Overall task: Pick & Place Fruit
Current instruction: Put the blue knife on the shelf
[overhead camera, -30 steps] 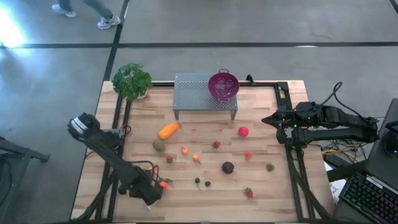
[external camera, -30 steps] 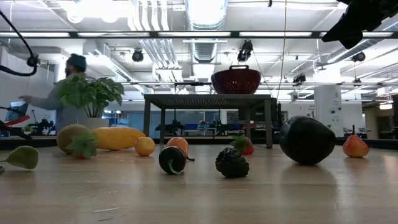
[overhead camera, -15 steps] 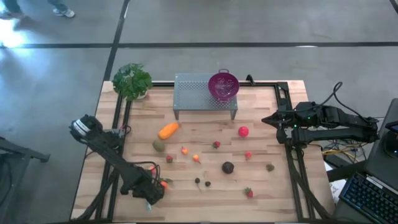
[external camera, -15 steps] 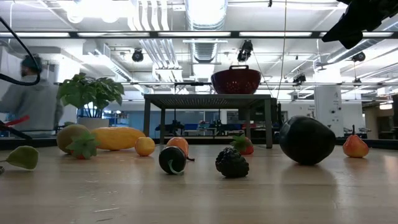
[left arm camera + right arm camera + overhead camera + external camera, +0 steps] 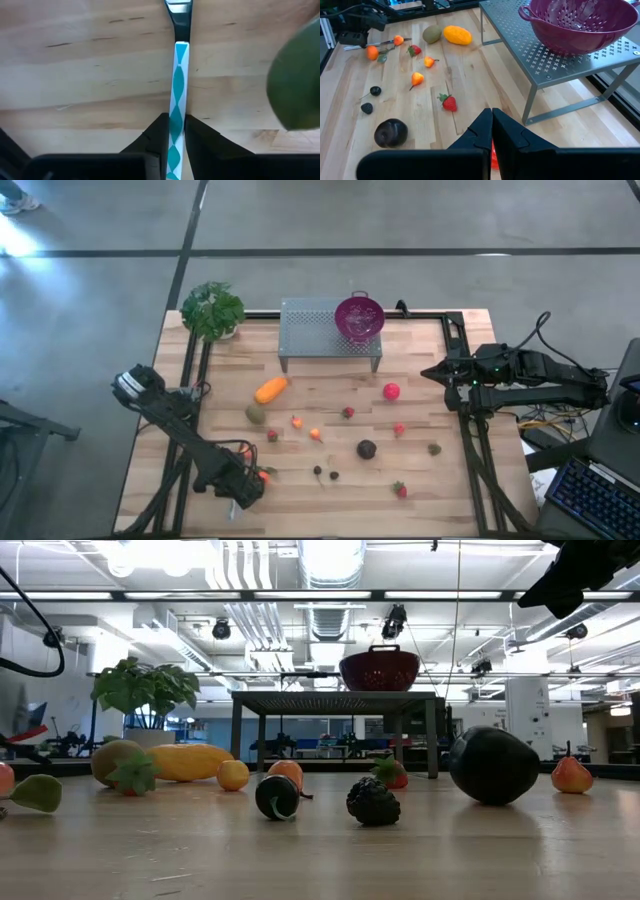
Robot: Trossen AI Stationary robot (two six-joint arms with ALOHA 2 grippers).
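Small toy fruits lie scattered on the wooden table: an elongated orange one (image 5: 271,390), an olive-green one (image 5: 255,414), a red ball (image 5: 391,391), a dark purple ball (image 5: 367,449) and tiny red and orange pieces. My left gripper (image 5: 243,492) is low at the table's near left, shut on the teal-and-white handle of a utensil. A small orange fruit (image 5: 262,476) with a small green pear (image 5: 295,85) lies right beside it; I cannot tell whether they touch. My right gripper (image 5: 428,372) waits shut (image 5: 491,112) at the table's right edge, raised.
A purple colander (image 5: 359,317) stands on a perforated metal rack (image 5: 310,330) at the table's far edge. A leafy plant (image 5: 212,310) sits at the far left corner. Black frame rails run along the left and right sides. Bare wood lies along the near edge.
A person beyond the table's far left has walked almost out of both views. A small orange-red piece has come into the low view's left edge, next to the green pear. Both arms have stayed nearly still.
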